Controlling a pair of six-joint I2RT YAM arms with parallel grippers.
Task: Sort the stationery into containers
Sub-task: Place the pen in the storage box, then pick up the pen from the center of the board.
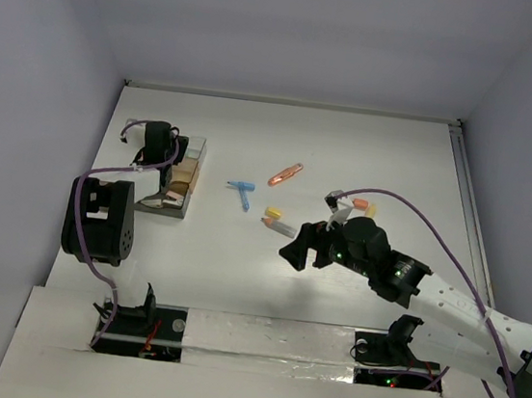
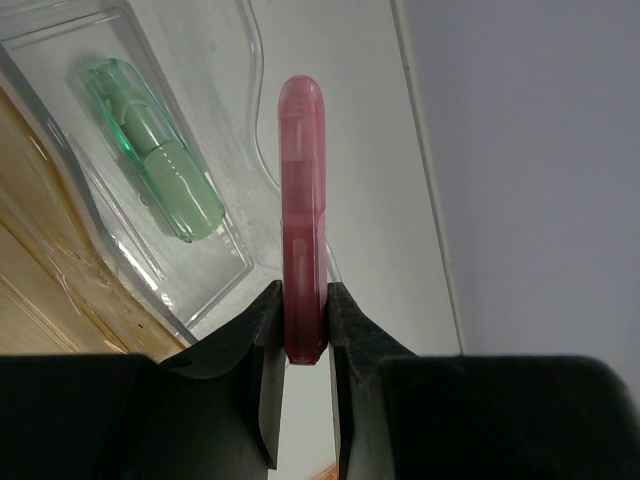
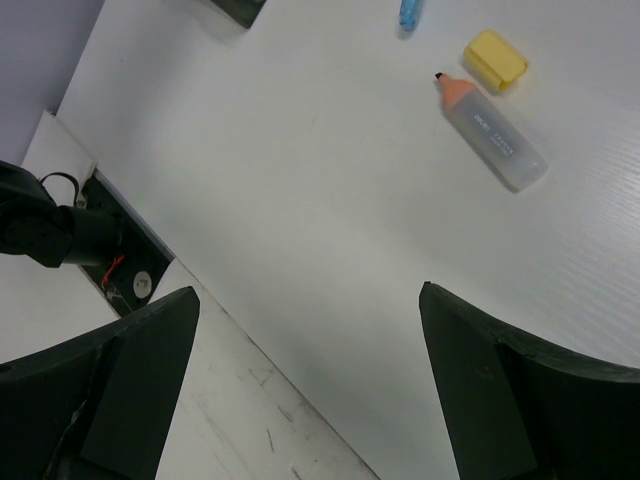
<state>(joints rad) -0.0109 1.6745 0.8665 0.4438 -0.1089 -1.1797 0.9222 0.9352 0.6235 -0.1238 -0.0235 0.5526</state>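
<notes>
Stationery (image 1: pixel 279 226): lay mostly loose on the middle of the white table (image 1: pixel 209 270), well apart from the containers (image 1: pixel 183 181) at the far left. Counted among the loose pieces a blue piece (image 1: pixel 242 193), a translucent orange piece (image 1: pixel 285 174), a yellow cap (image 3: pixel 495 58) and, just beside it, a clear marker (image 3: pixel 493 135) with an orange tip. Farther right, found a small cluster of orange, yellow and clear bits, crossed by a purple cable (image 1: pixel 411 202). Pinched in the left gripper (image 2: pixel 303 310): a pink piece (image 2: pixel 302 200), translucent, slim and round-ended, clamped at its lower end between both fingers and pointing away over the spot where clear plastic rim met white tabletop. Could not tell whether it touched either. Lay inside a clear moulded compartment just left of it: a green piece (image 2: pixel 155 165), ribbed and glossy, set diagonally. Showed tan, wood-grained material under the clear plastic at the left. Hung above bare table toward the near edge: the right gripper (image 3: pixel 308 295), spread wide with nothing between the fingers, yellow cap and clear marker ahead of it and apart. Left broad, smooth, bare tabletop between the loose pieces and the containers. Closed in by lilac walls (image 1: pixel 47 85) at left, back and right, the containers sitting near the left one.
</notes>
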